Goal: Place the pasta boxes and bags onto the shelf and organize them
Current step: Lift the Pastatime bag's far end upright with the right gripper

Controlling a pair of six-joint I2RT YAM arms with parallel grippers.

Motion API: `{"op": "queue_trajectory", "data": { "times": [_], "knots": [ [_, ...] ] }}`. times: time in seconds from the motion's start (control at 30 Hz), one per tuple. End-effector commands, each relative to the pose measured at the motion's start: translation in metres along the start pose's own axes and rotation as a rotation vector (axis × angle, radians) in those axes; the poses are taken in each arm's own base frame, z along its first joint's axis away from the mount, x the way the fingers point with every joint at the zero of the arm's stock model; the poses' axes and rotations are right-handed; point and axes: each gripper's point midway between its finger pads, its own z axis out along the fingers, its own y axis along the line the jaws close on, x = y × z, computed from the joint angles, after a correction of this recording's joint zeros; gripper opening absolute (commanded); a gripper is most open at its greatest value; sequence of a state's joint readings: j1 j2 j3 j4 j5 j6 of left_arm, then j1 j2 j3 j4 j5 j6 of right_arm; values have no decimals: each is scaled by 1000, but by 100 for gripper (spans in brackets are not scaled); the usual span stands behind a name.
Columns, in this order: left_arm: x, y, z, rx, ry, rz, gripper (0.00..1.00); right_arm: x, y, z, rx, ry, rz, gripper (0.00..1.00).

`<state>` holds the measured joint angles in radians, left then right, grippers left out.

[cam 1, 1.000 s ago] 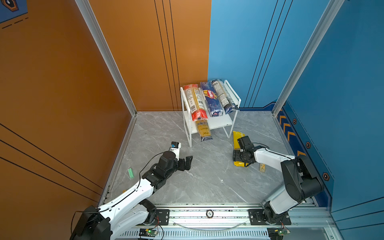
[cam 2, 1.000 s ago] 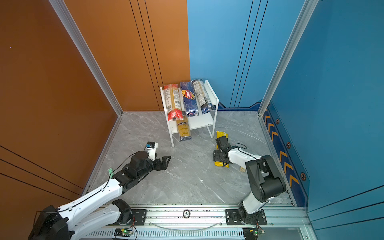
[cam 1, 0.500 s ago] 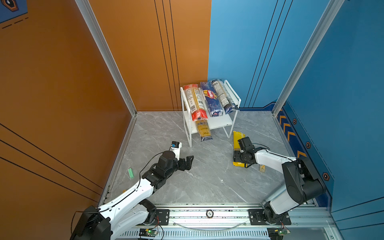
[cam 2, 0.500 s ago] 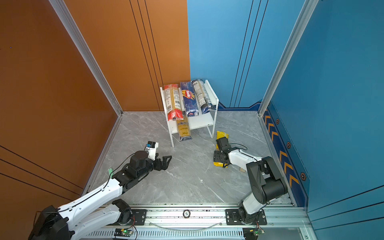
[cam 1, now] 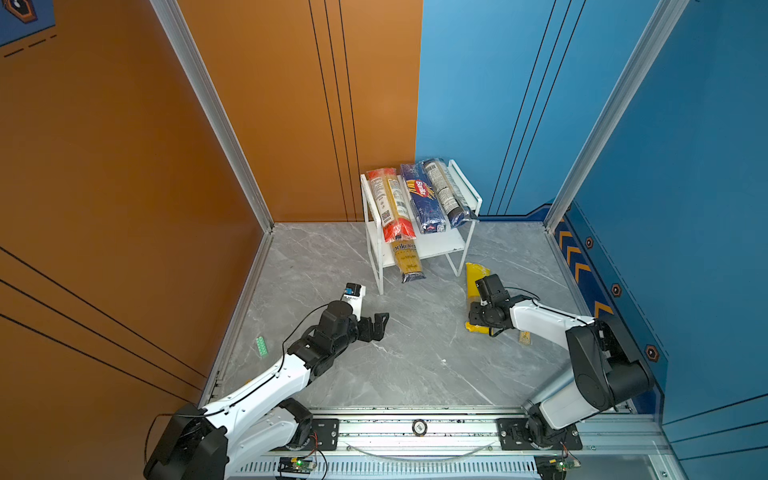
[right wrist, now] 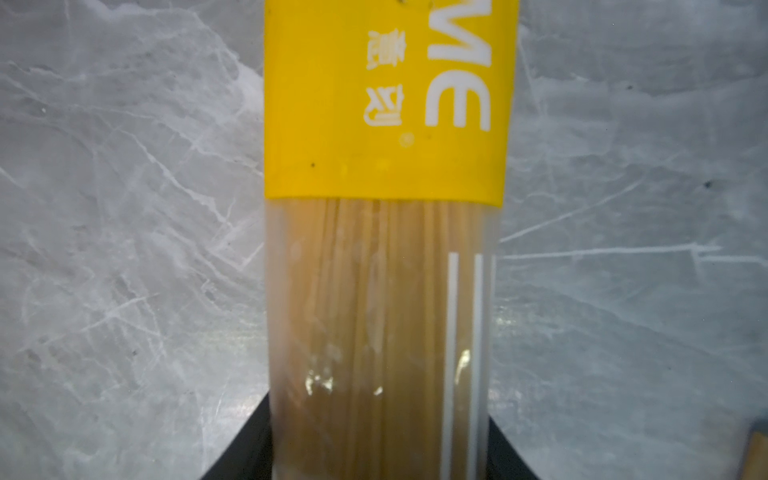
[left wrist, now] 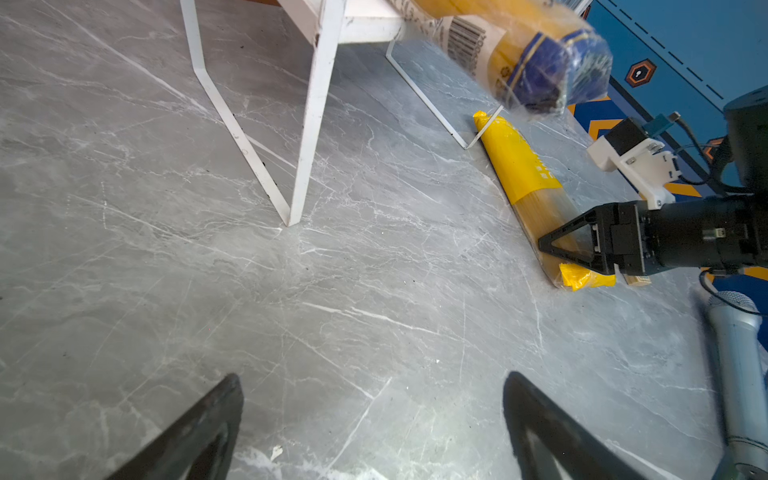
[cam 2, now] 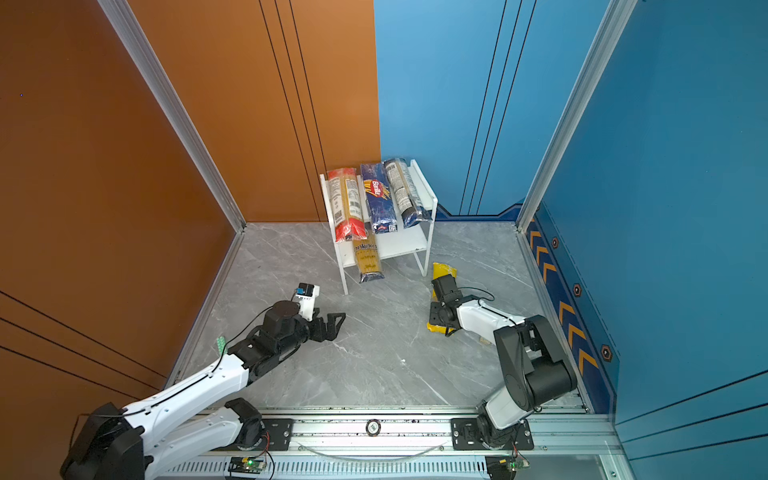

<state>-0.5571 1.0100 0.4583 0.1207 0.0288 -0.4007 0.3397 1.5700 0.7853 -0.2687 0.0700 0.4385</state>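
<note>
One yellow pack (cam 1: 476,272) lies on the tabletop, lengthwise away from the shelf (cam 1: 440,245). My right hand (left wrist: 550,251) straddles its near end, but I cannot tell if it grips. My left hand (cam 1: 381,323) is open, farther away.

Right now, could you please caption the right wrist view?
Right pincer straddles the yellow pack lying on the floor.

We see the yellow spaghetti pack (right wrist: 386,104) on grey marble (right wrist: 124,208), running straight ahead from our right gripper (right wrist: 380,405), whose black fingers (right wrist: 245,449) touch both its sides
</note>
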Motion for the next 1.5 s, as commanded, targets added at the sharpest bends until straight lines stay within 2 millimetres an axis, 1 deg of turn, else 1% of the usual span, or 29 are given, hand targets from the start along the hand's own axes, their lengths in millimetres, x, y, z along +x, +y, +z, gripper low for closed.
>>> {"op": "queue_trajectory", "data": {
  "times": [0.0, 0.07, 0.33, 0.5, 0.8, 1.1, 1.3, 1.47],
  "knots": [
    [1, -1, 2, 19, -3, -9, 98, 19, 3, -3, -24, 56, -19, 48],
    [1, -1, 2, 20, -4, -10, 98, 18, 3, -4, -26, 50, -22, 47],
    [3, -1, 2, 22, 0, -9, 98, 19, 4, -10, -40, 37, -28, 35],
    [5, 0, 1, 21, 4, -14, 98, 18, 6, -17, -57, 20, -31, 26],
    [6, 0, 1, 25, 4, -16, 98, 23, 13, -30, -109, 27, -46, 18],
    [7, -1, 4, 33, 9, -21, 98, 20, 21, -57, -144, 6, -87, 13],
    [8, -1, 6, 37, 15, -24, 98, 12, 29, -81, -202, -30, -92, 4],
    [7, -2, 7, 40, 14, -26, 98, 8, 32, -97, -224, -50, -96, 1]
  ]
}}
